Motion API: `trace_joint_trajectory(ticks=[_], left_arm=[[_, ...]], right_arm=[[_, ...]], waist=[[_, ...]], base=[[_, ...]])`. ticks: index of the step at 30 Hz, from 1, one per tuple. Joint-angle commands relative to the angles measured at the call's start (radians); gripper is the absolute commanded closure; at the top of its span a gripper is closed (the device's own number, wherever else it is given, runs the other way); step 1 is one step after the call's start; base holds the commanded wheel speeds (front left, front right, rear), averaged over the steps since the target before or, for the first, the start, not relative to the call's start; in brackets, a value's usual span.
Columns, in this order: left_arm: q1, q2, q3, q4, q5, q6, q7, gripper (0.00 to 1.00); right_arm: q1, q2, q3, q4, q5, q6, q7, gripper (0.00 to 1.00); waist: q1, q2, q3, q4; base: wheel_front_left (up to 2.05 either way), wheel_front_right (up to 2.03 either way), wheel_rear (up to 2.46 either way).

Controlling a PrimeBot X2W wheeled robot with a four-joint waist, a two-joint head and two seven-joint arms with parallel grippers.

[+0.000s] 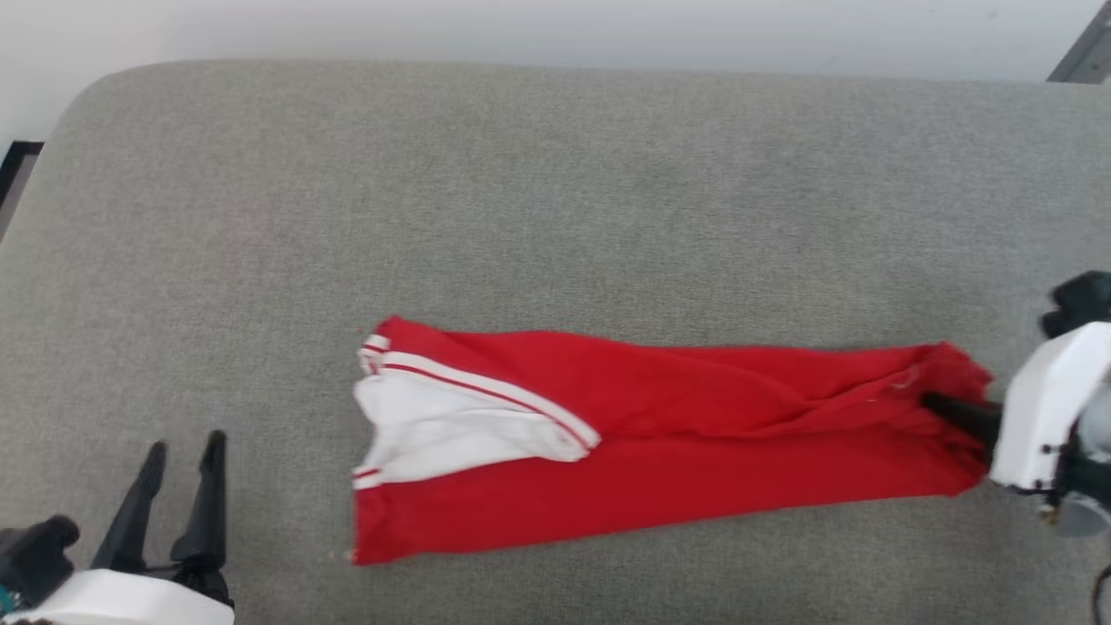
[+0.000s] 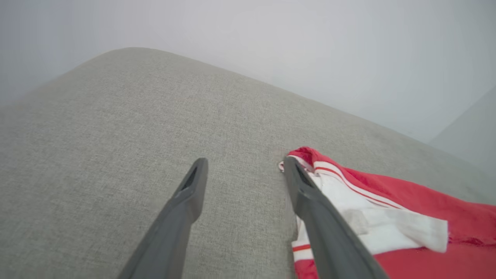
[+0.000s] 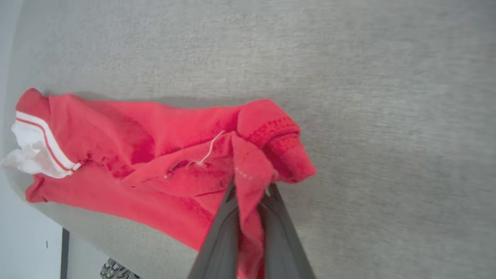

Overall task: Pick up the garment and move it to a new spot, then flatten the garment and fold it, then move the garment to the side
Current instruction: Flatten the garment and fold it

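Observation:
The garment [image 1: 660, 434] lies folded into a long red strip across the grey cushion, its white sleeve with red-white trim on top at the left end. At the strip's right end my right gripper [image 1: 946, 408] is shut on the bunched red hem; in the right wrist view the two fingers pinch a fold of the garment [image 3: 155, 162] at the right gripper [image 3: 250, 186]. My left gripper [image 1: 184, 451] stands open at the lower left, a short way from the sleeve end. In the left wrist view the left gripper [image 2: 244, 166] holds nothing, and the garment [image 2: 387, 217] lies beside the right-hand finger.
The grey upholstered cushion [image 1: 521, 200] spreads wide behind and to the left of the garment. Its far edge meets a pale wall [image 1: 555, 26]. A dark strip of floor [image 1: 17, 174] shows past the cushion's left corner.

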Motion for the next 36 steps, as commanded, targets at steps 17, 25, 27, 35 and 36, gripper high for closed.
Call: trace_joint_trajectory(ticks=[17, 25, 27, 35, 36], left_arm=[[0.034, -0.127, 0.09, -0.055, 0.094, -0.024, -0.004, 0.0], [0.047, -0.128, 0.096, -0.07, 0.085, -0.024, -0.004, 0.0], [0.051, -0.126, 0.096, -0.072, 0.083, -0.024, -0.004, 0.0], [0.043, -0.125, 0.073, -0.073, 0.077, -0.024, -0.004, 0.0], [0.039, -0.125, 0.067, -0.071, 0.078, -0.024, -0.004, 0.0]], right_arm=[[-0.072, -0.134, -0.223, 0.179, -0.167, 0.0, -0.043, 1.0], [-0.027, -0.055, -0.122, 0.002, -0.084, 0.0, 0.03, 1.0], [-0.005, -0.036, -0.07, -0.067, -0.072, 0.0, 0.049, 1.0], [0.015, 0.018, 0.138, -0.189, -0.052, 0.0, 0.049, 1.0], [0.008, 0.022, 0.168, -0.186, -0.047, 0.0, 0.041, 1.0]], waist=[[0.0, -0.0001, -0.013, -0.046], [0.0, -0.0001, -0.017, -0.05], [0.0, -0.0001, -0.019, -0.044], [0.0, -0.0001, -0.026, -0.006], [0.0, -0.0001, -0.027, 0.003]], base=[[0.0, 0.0, 0.0], [0.0, 0.0, 0.0], [0.0, 0.0, 0.0], [0.0, 0.0, 0.0], [0.0, 0.0, 0.0]])
